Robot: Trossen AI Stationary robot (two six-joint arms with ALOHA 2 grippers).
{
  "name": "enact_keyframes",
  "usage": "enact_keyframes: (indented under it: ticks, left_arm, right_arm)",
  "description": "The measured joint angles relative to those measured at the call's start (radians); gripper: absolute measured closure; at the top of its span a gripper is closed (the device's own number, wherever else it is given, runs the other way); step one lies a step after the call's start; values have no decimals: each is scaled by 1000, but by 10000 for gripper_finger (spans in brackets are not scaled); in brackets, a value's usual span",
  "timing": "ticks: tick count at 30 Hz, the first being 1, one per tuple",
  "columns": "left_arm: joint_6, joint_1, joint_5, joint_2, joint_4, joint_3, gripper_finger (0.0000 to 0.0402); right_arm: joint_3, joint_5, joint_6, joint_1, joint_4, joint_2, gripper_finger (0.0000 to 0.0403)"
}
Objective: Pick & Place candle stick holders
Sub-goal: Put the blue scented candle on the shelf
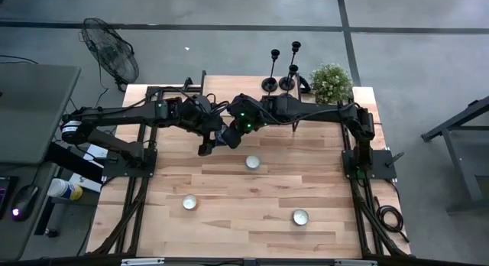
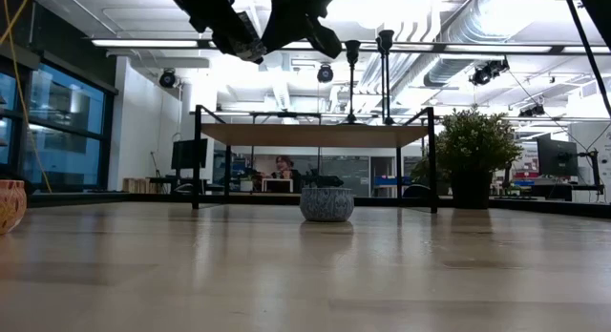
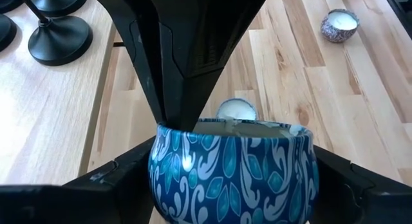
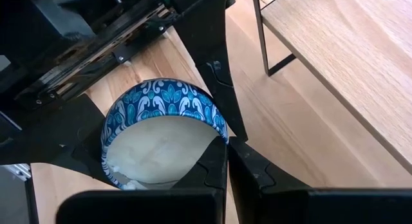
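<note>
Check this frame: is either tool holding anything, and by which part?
Yes. The left tool grips a blue patterned candle tin across its side wall, raised above the table. The right tool, shut, pinches the tin's rim.

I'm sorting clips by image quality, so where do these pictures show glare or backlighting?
Low view: bright ceiling lights backlight the arms into silhouettes and put a sheen on the table. Left wrist view: a highlight on the blue patterned candle tin. High view: evenly lit.

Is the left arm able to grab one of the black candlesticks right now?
Probably not yet. The left claw is full, gripping a blue candle tin, so it would have to put that down first. The candlesticks stand uncovered at the table's far edge.
</note>
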Motion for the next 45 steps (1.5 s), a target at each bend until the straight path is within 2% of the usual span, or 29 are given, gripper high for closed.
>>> enact_keyframes:
  ticks: [21,33,40,45]
  left_arm:
    - [0,0,-1,-1,-3,0,106]
    - [-6,0,-8,-1,-20,0,106]
    - [-26,1,-103,-1,-24,0,106]
    - [-40,2,-193,-1,-17,0,106]
  right_arm:
    - [0,-12,1,0,0,0,399]
    - [0,-9,10,0,-45,-3,322]
    - [0,-5,7,-4,-113,-43,309]
    - [0,62,-14,-6,-174,-88,309]
